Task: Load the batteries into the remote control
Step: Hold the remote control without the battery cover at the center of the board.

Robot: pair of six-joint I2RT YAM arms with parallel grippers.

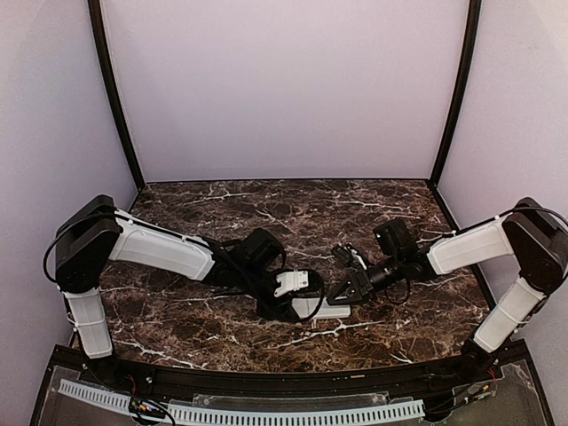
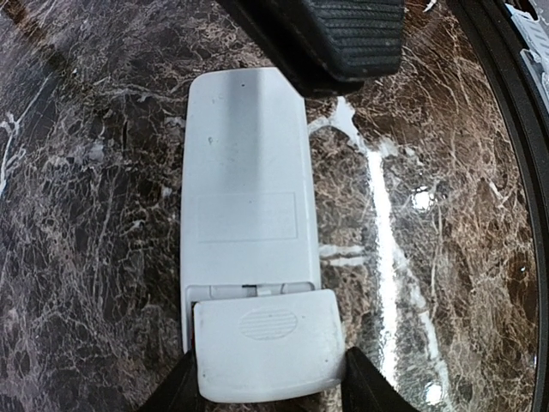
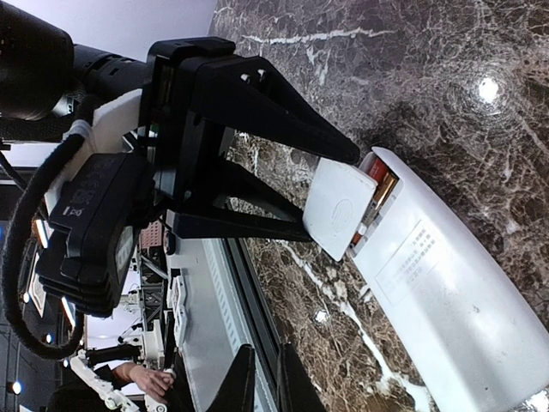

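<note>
Left gripper clamps the battery cover at one end of the remote, which lies back-up mid-table, toward the near edge. Batteries look seated, so closing seems to be the step in hand. The cover next needs sliding flush. Right gripper, nearly closed and empty, sits at the other end.

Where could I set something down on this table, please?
Bare: the table along the back wall and front strips either side of the remote. Crowded: the middle, left gripper gripping the cover, right gripper close by.
</note>
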